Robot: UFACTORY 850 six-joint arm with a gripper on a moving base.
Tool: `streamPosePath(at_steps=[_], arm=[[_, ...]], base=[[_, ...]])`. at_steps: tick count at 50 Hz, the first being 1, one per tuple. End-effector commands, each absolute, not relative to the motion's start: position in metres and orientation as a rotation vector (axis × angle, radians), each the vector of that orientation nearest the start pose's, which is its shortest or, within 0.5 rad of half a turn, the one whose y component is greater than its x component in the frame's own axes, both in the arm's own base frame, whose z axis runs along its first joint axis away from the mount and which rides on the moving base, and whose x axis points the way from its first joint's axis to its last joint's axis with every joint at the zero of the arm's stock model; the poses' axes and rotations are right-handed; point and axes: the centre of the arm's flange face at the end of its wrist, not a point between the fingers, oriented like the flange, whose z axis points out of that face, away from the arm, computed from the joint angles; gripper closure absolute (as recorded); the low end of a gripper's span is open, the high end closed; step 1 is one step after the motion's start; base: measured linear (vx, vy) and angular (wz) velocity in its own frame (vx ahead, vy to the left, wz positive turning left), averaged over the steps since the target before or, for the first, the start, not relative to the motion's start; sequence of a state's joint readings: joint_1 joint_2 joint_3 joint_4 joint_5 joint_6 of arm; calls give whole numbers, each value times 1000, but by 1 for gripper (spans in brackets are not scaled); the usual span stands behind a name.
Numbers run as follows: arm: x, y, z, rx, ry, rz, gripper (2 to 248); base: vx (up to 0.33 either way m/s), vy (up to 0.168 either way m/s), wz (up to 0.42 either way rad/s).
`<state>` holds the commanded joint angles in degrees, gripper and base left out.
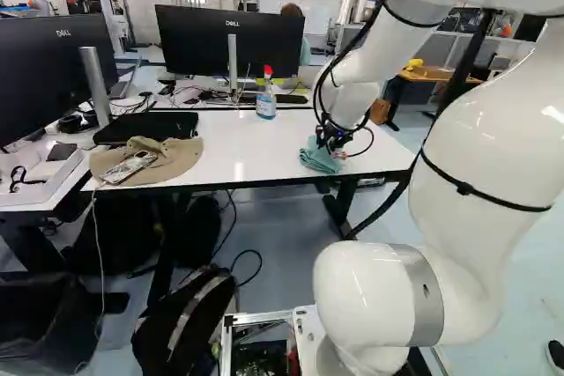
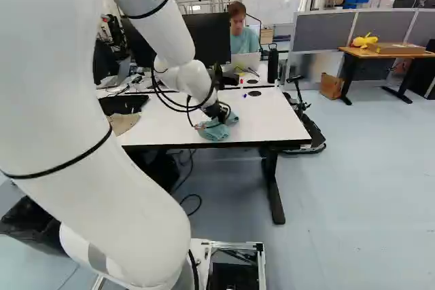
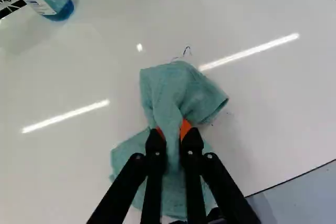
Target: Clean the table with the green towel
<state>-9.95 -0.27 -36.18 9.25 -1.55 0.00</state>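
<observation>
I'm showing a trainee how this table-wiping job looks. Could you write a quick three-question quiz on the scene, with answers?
1. True or false: the gripper is pinching the green towel.
2. Multiple choice: the spray bottle is a) lying flat, b) standing upright, c) in the gripper.
3. Fill in: just ahead of the towel, the table shows small dark ____.

Key: 1 true; 2 b; 3 marks.

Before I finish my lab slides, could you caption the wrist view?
Gripper shut on the green towel over a white table, small dark marks just ahead of it.
</observation>
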Motion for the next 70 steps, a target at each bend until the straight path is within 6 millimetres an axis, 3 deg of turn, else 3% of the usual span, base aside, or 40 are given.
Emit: streamPosePath(at_steps=[10,21,54,70], arm=[[401,-81,422,-2960,538,-930,204],[396,-97,422,-2960,603,-933,204],[409,-153,423,-2952,782,-942,204],[410,-154,423,-2951,785,-943,204]], base=[[0,0,0],[0,0,0],[0,0,0],[0,0,0]])
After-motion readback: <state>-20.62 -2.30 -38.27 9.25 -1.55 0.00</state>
